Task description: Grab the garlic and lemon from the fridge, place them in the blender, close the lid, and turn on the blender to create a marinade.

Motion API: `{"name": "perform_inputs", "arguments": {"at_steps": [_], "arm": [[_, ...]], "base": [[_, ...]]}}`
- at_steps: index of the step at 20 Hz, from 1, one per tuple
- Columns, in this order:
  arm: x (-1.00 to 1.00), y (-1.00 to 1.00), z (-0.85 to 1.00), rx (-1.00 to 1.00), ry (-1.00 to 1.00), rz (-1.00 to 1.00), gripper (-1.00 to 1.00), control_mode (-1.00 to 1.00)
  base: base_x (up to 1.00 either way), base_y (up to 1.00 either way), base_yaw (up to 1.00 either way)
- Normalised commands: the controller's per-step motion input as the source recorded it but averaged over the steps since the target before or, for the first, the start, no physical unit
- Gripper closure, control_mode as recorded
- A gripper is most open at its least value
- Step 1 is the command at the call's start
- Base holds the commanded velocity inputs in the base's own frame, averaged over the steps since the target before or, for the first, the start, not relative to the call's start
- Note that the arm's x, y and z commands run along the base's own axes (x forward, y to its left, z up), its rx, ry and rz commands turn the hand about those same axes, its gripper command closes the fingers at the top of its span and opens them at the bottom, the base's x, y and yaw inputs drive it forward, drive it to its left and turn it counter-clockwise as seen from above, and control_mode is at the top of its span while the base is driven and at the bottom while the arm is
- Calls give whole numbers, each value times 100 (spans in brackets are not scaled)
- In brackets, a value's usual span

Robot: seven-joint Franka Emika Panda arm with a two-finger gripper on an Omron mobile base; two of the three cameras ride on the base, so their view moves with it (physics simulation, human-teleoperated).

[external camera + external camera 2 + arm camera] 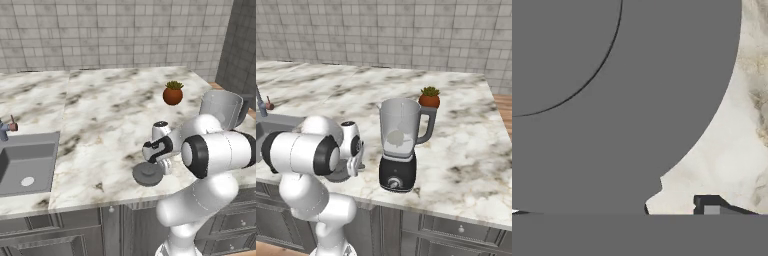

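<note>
The lid (147,174) lies flat on the marble tabletop (110,125), close to its front edge, a dark grey disc with a raised round centre. The end effector (165,167) hangs low directly beside and partly over it, at the lid's right rim in the left base view, with the white wrist just above. In the hand view the lid (612,110) spreads across most of the picture from the left, its raised centre drawn as a curved line in the upper left, and a notch at its edge shows low down. One dark fingertip (712,207) stands at the bottom right over bare marble, outside the lid's rim; the other tip is hard to make out at the lower left edge. From that, the fingers look spread wide, astride the lid's edge, but whether they touch it I cannot tell.

The blender (399,150) stands on the tabletop just to the right of the arm, black base with a front knob, clear jar open at the top, handle turned to the right. A pale rounded shape sits inside the jar. Behind it is a small potted plant (429,97). A sink (25,165) lies at the left.
</note>
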Motion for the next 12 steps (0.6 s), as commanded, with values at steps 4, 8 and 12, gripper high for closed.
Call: {"name": "perform_inputs", "arguments": {"at_steps": [4,8,12], "arm": [[-3,5,-51,0,0,14,100,-100],[-43,0,-28,4,-14,2,100,-100],[-19,0,0,16,-8,-5,100,-100]], "base": [[0,0,0],[0,0,0],[0,0,0]]}}
